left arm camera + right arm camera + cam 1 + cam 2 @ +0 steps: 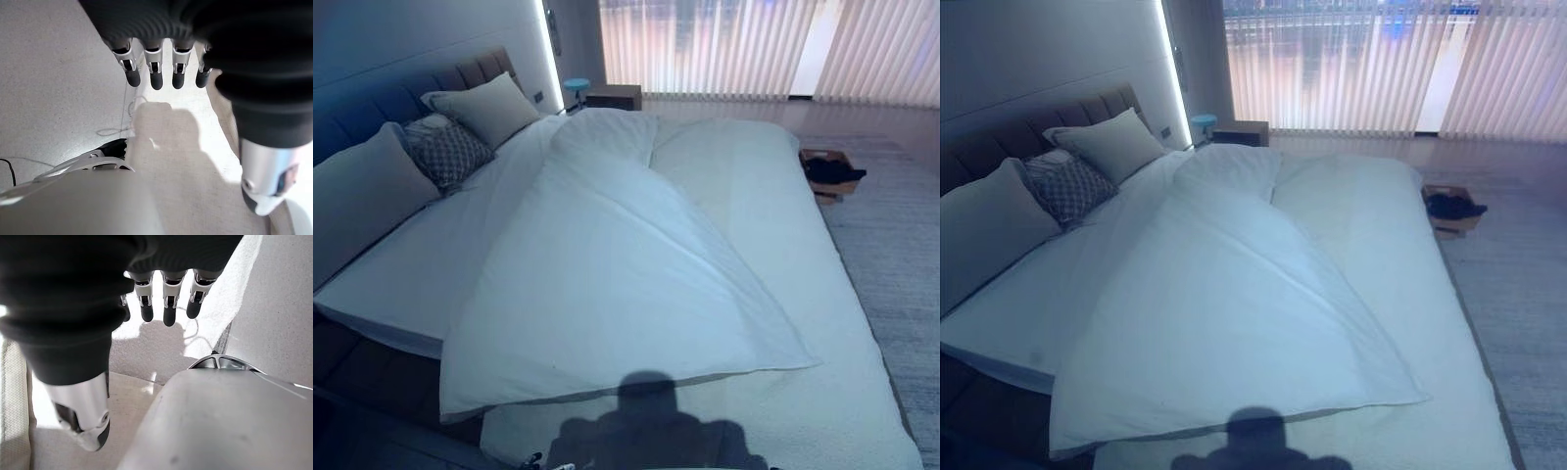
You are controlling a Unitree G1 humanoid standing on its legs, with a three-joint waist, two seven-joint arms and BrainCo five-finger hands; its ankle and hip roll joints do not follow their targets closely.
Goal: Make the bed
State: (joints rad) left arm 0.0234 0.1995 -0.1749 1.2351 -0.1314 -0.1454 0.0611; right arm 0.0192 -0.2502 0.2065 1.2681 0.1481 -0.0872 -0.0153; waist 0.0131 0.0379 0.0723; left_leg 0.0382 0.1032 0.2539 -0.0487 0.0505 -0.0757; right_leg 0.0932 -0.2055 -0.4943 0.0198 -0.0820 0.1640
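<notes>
Backlit vertical blinds (744, 44) span the far wall above grey floor (901, 245).

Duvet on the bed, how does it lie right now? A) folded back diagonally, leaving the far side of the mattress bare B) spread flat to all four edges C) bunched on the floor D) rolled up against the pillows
A: the white duvet lies as a diagonal fold across the bed, with bare mattress showing beside it, and stops short of the pillows.

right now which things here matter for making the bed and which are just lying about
For the job:
white duvet, folded back diagonally
bed
plain pillows
patterned cushion

Just lying about:
box holding something dark, on the floor
nightstand
blue stool
</notes>
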